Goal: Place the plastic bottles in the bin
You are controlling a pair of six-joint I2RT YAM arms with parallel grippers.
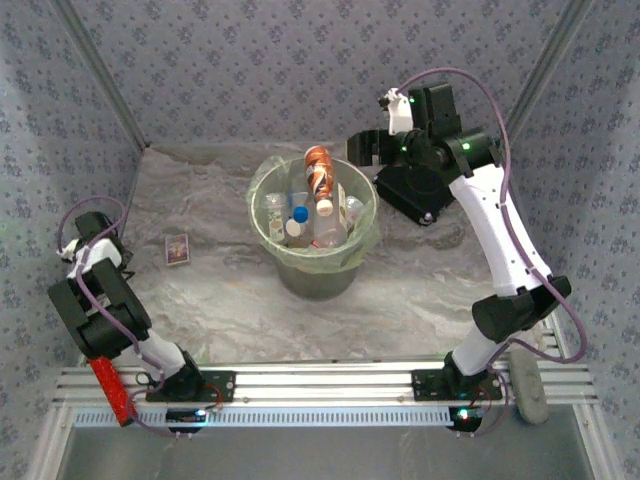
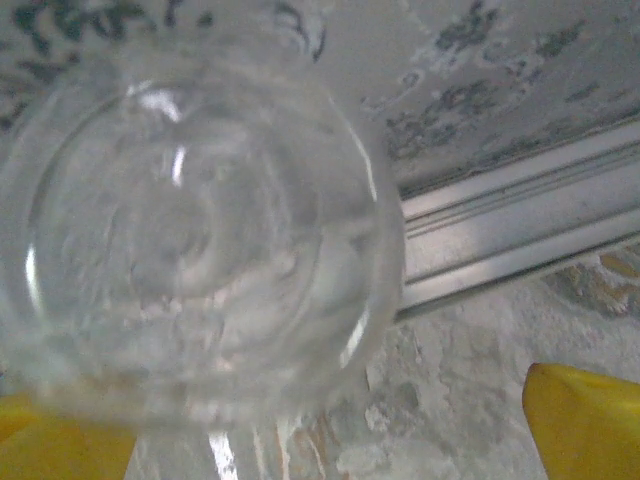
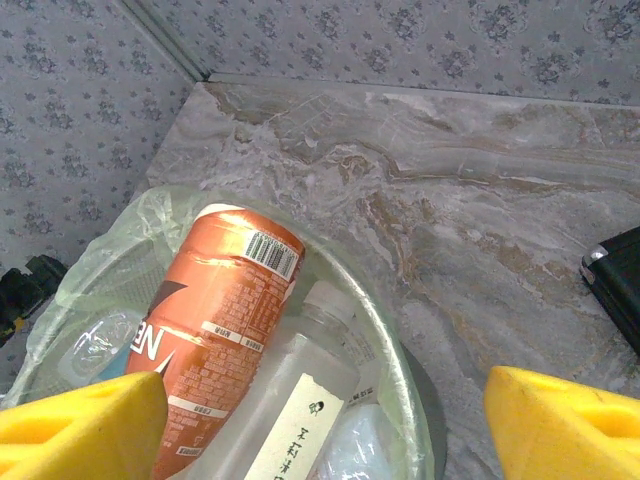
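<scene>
Open counter along the near edge; the bin [image 1: 258,228] mid-counter, plastic bottles [image 1: 320,180] inside, black box [image 1: 420,190] at its far right. Right gripper [image 1: 362,150] spread over that rim, arm outstretched; left gripper [image 2: 330,435] spread, arm folded at left edge.

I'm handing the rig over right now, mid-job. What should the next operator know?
Left gripper: open. A clear bottle sits close in front of it, base toward the camera, apparently not clamped.
Right gripper: open and empty, over the far rim of the bin.
Done: several bottles are in the bin, among them an orange-labelled bottle leaning up past the rim and a white-labelled bottle.
Left: the clear bottle by the left gripper has yet to go in.
</scene>
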